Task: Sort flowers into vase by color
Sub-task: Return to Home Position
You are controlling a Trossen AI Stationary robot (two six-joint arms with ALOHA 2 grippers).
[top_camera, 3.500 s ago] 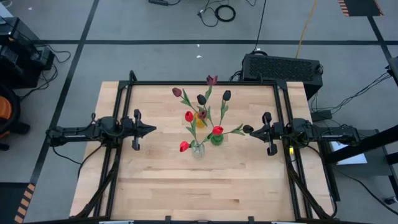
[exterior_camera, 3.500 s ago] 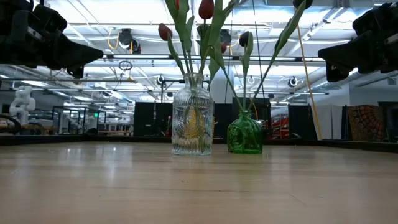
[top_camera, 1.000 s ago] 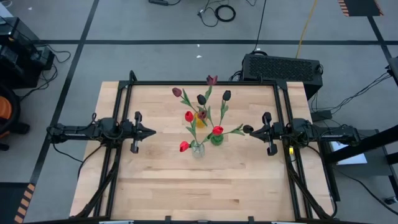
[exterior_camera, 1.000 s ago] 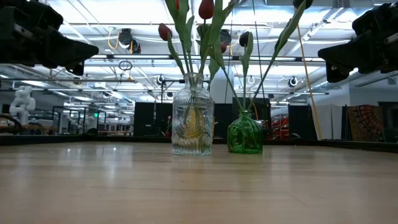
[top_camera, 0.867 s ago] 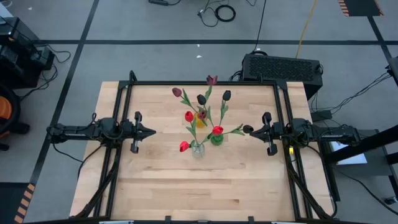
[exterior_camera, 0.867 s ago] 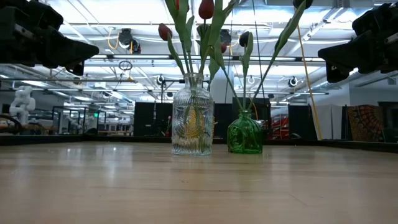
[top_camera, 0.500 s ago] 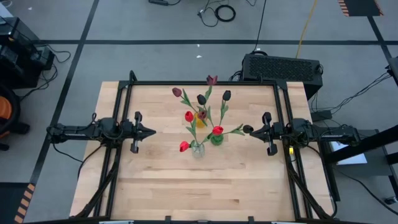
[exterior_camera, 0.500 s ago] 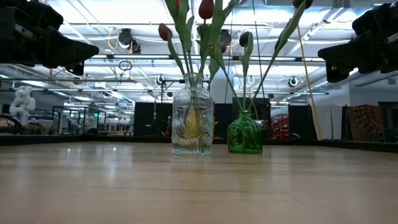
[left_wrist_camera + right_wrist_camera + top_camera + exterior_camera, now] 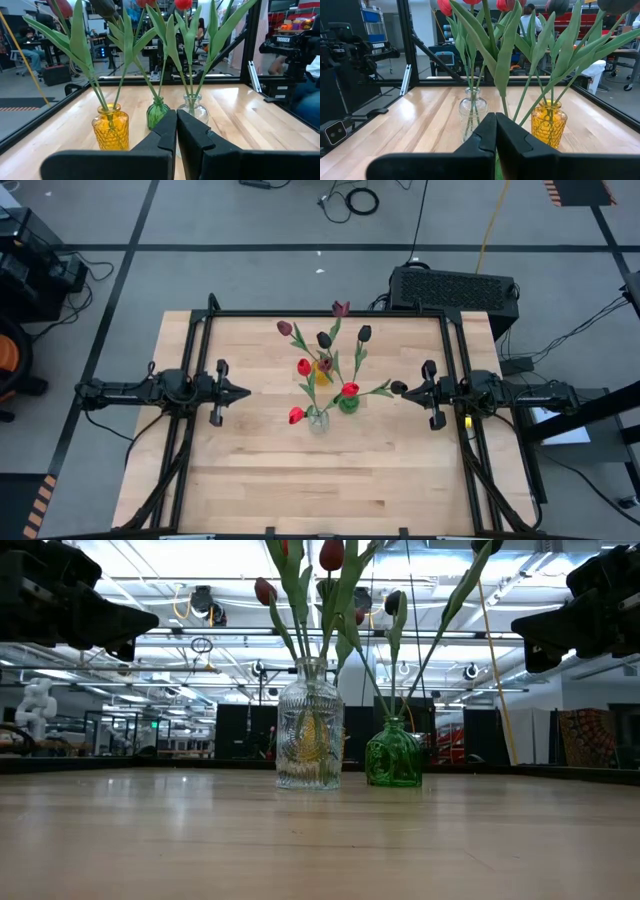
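Three small vases stand mid-table: a clear one [image 9: 317, 418], a green one [image 9: 347, 404] and a yellow one [image 9: 322, 365]. Artificial tulips stand in them by their long green stems, heads bright red [image 9: 304, 367], maroon [image 9: 285, 328] and near-black [image 9: 324, 339]. The low view shows red heads [image 9: 330, 555] above the clear vase [image 9: 310, 735]. My left gripper [image 9: 246, 390] hovers left of the vases, shut, fingertips together [image 9: 176, 117]. My right gripper [image 9: 405, 390] hovers right of them, also shut [image 9: 495, 120]. Neither touches anything.
A black frame [image 9: 325, 313] runs along the table's far and side edges. Bare wood [image 9: 320, 480] lies between the vases and the near edge. Tulip leaves and heads spread wide above the vases, reaching toward both grippers. People and equipment show in the room beyond.
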